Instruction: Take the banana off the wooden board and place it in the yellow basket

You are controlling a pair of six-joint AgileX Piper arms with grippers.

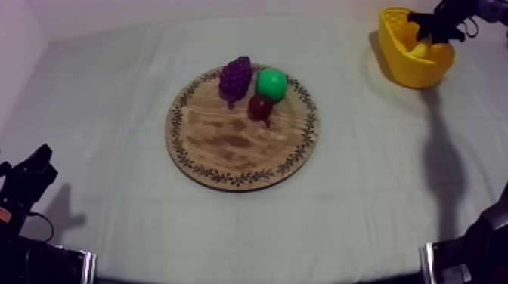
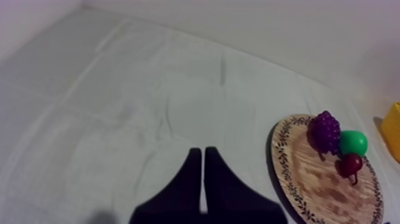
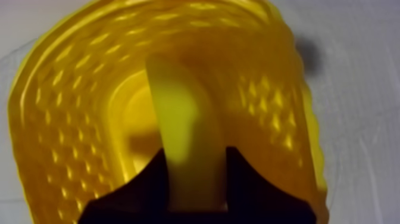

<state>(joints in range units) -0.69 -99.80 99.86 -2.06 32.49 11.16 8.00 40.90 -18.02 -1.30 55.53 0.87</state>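
The yellow banana [image 3: 178, 125] is held upright between my right gripper's [image 3: 196, 154] black fingers, inside the yellow basket [image 3: 268, 107]. From above, the right gripper [image 1: 427, 29] hangs over the basket [image 1: 423, 72] at the far right of the table, with the banana [image 1: 418, 49] down inside the rim. The round wooden board [image 1: 227, 143] lies mid-table. My left gripper [image 1: 34, 170] sits low at the left, and its fingers [image 2: 199, 152] lie together as a narrow wedge over bare cloth.
At the board's far edge sit a purple bunch of grapes [image 1: 236, 77], a round green fruit [image 1: 272, 83] and a small red fruit [image 1: 261, 107]. The left wrist view shows the board [image 2: 321, 184], the grapes [image 2: 326, 128] and the basket's edge [image 2: 394, 128].
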